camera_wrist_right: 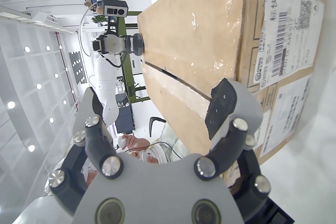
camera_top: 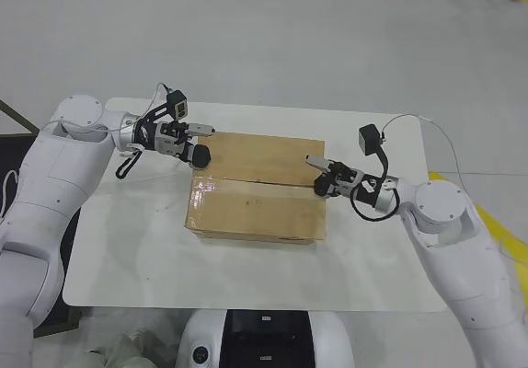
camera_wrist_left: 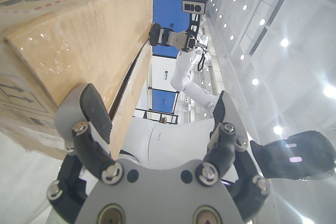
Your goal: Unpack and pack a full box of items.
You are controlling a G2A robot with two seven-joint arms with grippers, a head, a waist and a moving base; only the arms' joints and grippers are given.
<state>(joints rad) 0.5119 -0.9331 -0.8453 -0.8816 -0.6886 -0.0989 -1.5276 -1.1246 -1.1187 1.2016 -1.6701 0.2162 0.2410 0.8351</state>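
Note:
A closed cardboard box (camera_top: 257, 189) lies in the middle of the white table (camera_top: 126, 258), its top flaps meeting in a seam along its length. My left gripper (camera_top: 202, 143) stands open at the box's left end, on the far side of the seam. In the left wrist view one pad (camera_wrist_left: 94, 109) rests against the box (camera_wrist_left: 65, 25) end, and the left gripper (camera_wrist_left: 157, 109) gapes wide. My right gripper (camera_top: 320, 175) is open at the right end. Its own view shows one pad (camera_wrist_right: 223, 104) at the box (camera_wrist_right: 199, 25) corner beside printed labels (camera_wrist_right: 286, 51).
Bare table surface runs in front of the box and to its left. The table's edges lie close behind each arm. A yellow floor line (camera_top: 512, 248) passes on the right.

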